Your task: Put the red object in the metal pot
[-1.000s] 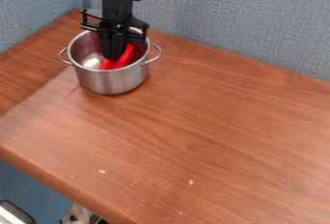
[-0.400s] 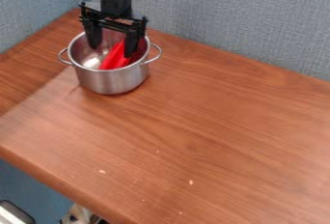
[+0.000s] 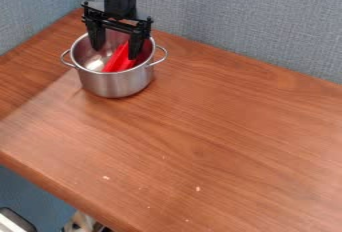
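The metal pot [image 3: 91, 80] stands at the back left of the wooden table, shiny and round with small side handles. Inside it the red object [image 3: 123, 56] leans tilted against the wall, nothing gripping it. My black gripper [image 3: 118, 38] hangs straight down over the pot, open, with its fingers [image 3: 91, 31] spread wide on either side of the red object's upper end.
The wooden table [image 3: 201, 126] stretches to the right and toward the front. A grey-blue wall rises directly behind the pot and the arm. The table's left and front edges drop off close by.
The gripper has gone from shut on the red object to wide open. The red object now rests loose in the pot. The arm rose slightly.
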Robot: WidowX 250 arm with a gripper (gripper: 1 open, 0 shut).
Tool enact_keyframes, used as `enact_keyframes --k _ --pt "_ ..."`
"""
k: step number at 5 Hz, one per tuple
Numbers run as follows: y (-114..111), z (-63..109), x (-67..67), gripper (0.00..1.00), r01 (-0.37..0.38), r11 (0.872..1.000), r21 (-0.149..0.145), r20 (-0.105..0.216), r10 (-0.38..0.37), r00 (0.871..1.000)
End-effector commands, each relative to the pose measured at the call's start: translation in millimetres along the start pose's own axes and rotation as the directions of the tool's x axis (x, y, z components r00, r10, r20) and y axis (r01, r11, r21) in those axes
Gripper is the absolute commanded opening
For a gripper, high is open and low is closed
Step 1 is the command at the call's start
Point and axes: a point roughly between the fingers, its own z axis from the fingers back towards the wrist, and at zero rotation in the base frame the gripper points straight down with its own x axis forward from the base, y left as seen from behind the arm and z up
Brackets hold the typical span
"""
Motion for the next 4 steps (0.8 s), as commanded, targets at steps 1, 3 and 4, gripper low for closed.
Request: enact_keyframes --k 1,3,4 --pt "3.8 21.4 6.1 1.00 -0.004 1.000 0.014 0.071 0.003 0.997" --pt "4.9 15.6 7.5 1.00 -0.006 1.000 0.018 0.064 0.005 0.998" --pt "5.5 13.1 8.0 1.00 -0.006 1.000 0.021 0.062 0.005 0.998"
